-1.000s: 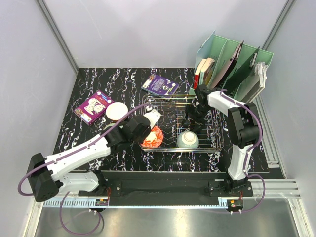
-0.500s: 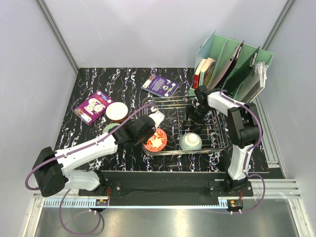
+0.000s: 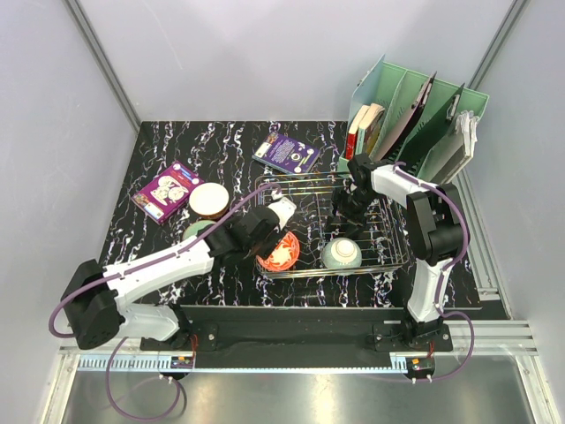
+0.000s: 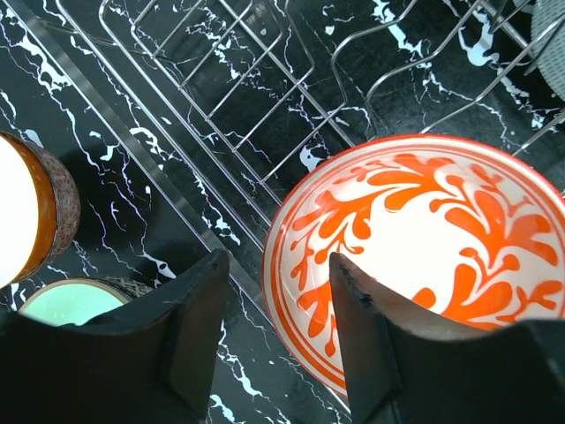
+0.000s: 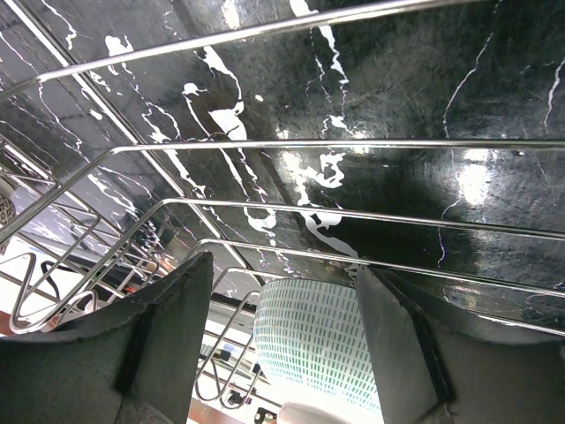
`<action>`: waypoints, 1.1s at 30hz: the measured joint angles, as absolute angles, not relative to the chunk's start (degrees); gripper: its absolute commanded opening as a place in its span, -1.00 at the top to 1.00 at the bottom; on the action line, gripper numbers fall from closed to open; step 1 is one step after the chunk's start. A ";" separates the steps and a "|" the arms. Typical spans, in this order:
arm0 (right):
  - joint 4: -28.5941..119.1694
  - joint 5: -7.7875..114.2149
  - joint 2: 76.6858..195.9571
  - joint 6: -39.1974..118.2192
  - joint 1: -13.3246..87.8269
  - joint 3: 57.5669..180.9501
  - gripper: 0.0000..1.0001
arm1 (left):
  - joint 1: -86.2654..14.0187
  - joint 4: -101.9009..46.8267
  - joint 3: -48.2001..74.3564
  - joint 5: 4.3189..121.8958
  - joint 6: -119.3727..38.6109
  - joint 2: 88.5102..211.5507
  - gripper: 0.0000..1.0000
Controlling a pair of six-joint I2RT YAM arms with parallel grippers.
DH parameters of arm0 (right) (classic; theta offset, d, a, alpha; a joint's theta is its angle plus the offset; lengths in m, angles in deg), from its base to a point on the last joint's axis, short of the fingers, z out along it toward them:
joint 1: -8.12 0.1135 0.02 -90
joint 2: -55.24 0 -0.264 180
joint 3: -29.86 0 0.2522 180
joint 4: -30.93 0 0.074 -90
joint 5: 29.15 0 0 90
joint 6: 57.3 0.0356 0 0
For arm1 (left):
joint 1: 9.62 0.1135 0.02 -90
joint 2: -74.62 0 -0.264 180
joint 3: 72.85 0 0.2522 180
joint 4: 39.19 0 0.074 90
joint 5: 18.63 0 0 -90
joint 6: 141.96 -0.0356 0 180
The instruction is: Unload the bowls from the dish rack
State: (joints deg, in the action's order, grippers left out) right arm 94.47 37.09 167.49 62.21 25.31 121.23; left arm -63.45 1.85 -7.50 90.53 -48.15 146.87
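Open-jawed, the left gripper (image 4: 278, 265) straddles the left rim of the round red-orange floral ceramic bowl (image 4: 424, 247).

Table (image 3: 177, 141) – black marble look, white veining. Dish rack (image 3: 381, 237): bright chrome wire.

In it I read a floral bowl (image 4: 424, 221), white inside with orange-red leaf scrolls and a red rim. At its 3 o'clock, a pale grey-green bowl (image 5: 313, 349) with rows of fine dashes.

Off the rack's 9 o'clock side – a cream bowl (image 3: 209, 198), mottled brown-orange outside, and a celadon bowl (image 4: 66, 299), mint inside.

Purple book (image 3: 287, 152) at the rack's 12 o'clock, second purple book (image 3: 167, 191) at 10. Mint-green organizer (image 3: 397, 93) at 1 o'clock.
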 measured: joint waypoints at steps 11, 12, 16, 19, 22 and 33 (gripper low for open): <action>94.36 37.09 167.49 62.39 25.31 121.01 -0.48 | -60.34 -0.75 -7.13 88.82 -50.33 149.25 -0.07; 94.34 37.09 167.49 62.39 25.31 120.99 -0.48 | -60.10 -0.77 -7.06 88.36 -50.70 149.25 -0.07; 94.27 37.09 167.51 62.39 25.29 120.90 -0.48 | -59.73 -0.83 -6.84 86.88 -52.21 149.25 -0.06; 94.27 37.06 167.51 62.39 25.31 120.90 -0.48 | -59.60 -0.88 -5.99 85.72 -53.46 149.25 -0.06; 94.27 37.06 167.51 62.39 25.29 120.90 -0.49 | -59.60 -1.01 -4.96 84.25 -54.29 149.25 -0.07; 94.25 36.84 167.51 62.32 25.31 120.90 -0.52 | -59.60 -0.90 -3.52 80.28 -55.21 154.06 -0.01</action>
State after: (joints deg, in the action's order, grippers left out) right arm 94.25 36.84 167.51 62.32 25.31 120.90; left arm -59.60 -0.90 -3.52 80.28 -55.21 154.06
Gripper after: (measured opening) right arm 0.754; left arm 0.521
